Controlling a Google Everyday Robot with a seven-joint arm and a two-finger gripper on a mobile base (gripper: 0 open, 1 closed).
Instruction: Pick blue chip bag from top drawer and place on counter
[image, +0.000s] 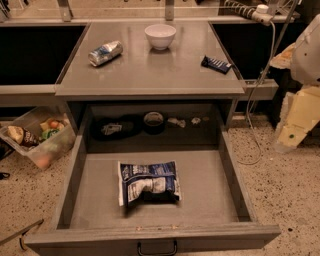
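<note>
The blue chip bag (148, 182) lies flat and crumpled on the floor of the open top drawer (210, 195), near its middle. The drawer is pulled fully out, and its black handle (157, 248) shows at the bottom edge. The grey counter (165, 72) sits above and behind it. My gripper (291, 134) is at the right edge of the view, pale and blocky, beside the drawer's right wall. It is well apart from the bag and holds nothing that I can see.
On the counter are a white bowl (160, 36), a silver-blue can (105, 53) on its side and a dark blue bar wrapper (216, 64). A plastic bin of snacks (37, 135) stands on the floor at the left. A cable (260, 100) hangs at the right.
</note>
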